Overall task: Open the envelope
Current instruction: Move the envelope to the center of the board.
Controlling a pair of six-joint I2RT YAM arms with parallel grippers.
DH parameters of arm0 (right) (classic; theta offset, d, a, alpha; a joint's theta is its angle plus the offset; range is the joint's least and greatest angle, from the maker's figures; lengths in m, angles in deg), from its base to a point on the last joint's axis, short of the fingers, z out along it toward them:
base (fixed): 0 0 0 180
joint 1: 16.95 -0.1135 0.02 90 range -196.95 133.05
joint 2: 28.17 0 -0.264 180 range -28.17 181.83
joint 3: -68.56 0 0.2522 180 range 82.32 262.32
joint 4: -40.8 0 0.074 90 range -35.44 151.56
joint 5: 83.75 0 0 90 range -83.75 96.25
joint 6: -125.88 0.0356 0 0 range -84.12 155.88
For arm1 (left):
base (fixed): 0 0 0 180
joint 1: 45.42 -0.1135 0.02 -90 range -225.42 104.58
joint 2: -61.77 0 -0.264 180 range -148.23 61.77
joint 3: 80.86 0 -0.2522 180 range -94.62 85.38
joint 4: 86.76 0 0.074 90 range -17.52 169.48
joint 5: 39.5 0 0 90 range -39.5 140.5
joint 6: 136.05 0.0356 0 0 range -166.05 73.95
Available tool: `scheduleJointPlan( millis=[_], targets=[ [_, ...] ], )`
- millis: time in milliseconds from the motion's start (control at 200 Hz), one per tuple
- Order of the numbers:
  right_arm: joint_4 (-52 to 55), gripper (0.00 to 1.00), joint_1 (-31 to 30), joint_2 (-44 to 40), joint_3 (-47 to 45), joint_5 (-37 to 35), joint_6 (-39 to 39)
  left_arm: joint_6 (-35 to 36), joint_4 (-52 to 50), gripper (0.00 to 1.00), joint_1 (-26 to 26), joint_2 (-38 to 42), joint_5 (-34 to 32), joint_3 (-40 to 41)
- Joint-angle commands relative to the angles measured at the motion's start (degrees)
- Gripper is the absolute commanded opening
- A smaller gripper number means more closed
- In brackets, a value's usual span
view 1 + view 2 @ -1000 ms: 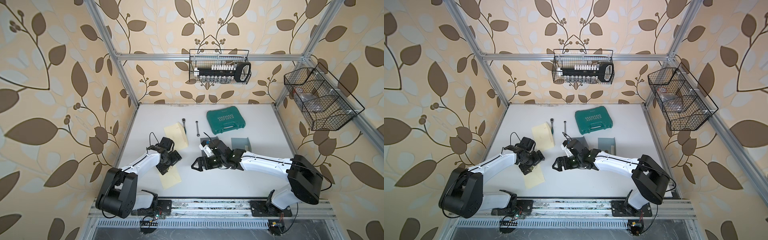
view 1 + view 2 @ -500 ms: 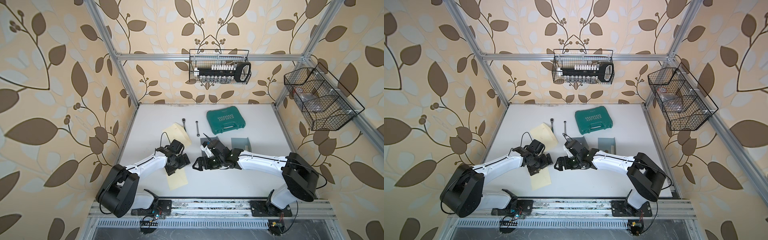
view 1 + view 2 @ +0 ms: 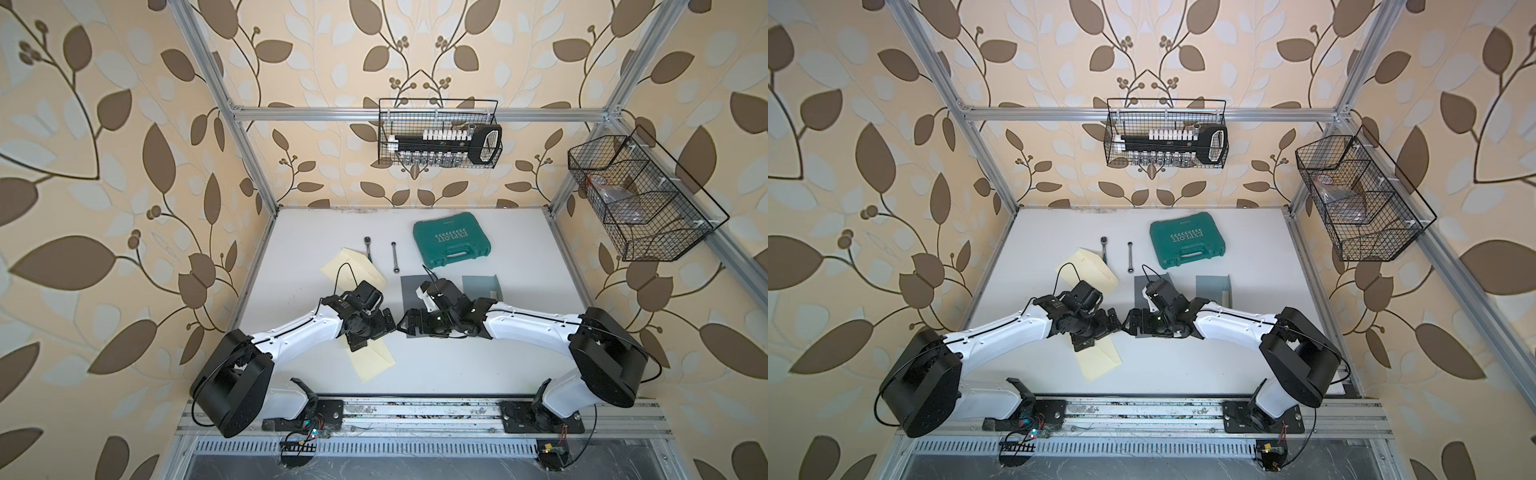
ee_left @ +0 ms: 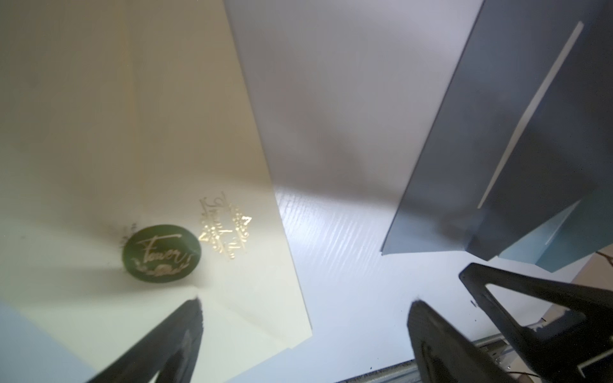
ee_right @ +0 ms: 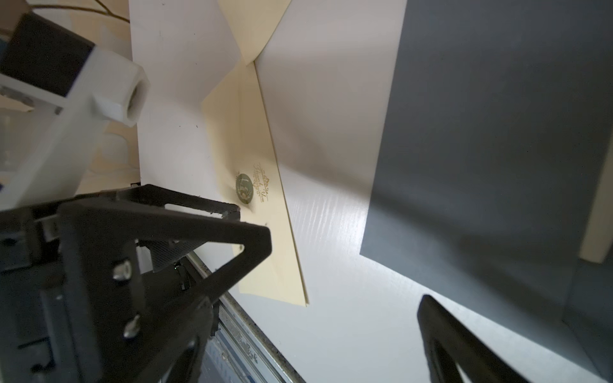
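We find the envelope point(image 3: 372, 360) lying flat directly beneath the left gripper point(image 3: 374, 334), whose jaws are spread wide and hold nothing. One finger point(image 4: 175, 341) hangs over the paper just beside the green seal point(image 4: 161, 253), its partner over bare table point(image 4: 331, 265). The envelope's long edge passes between them, roughly square to the line joining them. The right gripper point(image 3: 409, 328), likewise wide and empty, sits off the paper beside the left one's tips, so the left is nearer. We cannot make out the flap's edge, nor whether a finger touches paper

Spread hand point(image 4: 305, 301) straddles edge of green-sealed envelope point(image 4: 132, 132).
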Motion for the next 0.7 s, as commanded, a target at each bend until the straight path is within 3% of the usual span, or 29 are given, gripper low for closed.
scheduleJointPlan(
  millis=[0, 125, 325, 535, 695],
  targets=[
    [-3.72, 0.94, -0.02, 0.29, -0.29, 2.55, 0.47, -2.32, -7.78, 0.99, -0.87, 4.44, -7.82, -1.44],
    [-4.7, 0.91, -0.69, 3.0, 1.46, 5.28, 0.07, -3.93, -10.93, 0.99, -4.81, 8.38, -9.63, 0.17],
    [-1.76, 0.86, -3.4, 9.96, 8.11, 8.32, -2.37, -3.92, -9.98, 0.99, -14.39, 15.23, -5.27, 5.77],
    [1.67, 0.82, -4.69, 17.58, 15.08, 9.8, -4.62, -3.6, -10.99, 0.99, -15.83, 16.1, -6.07, 6.49],
    [4.36, 0.81, -4.68, 21.73, 18.99, 9.73, -6.03, -3.86, -9.19, 0.99, -17.44, 14.81, -3.1, 7.43]
  ],
)
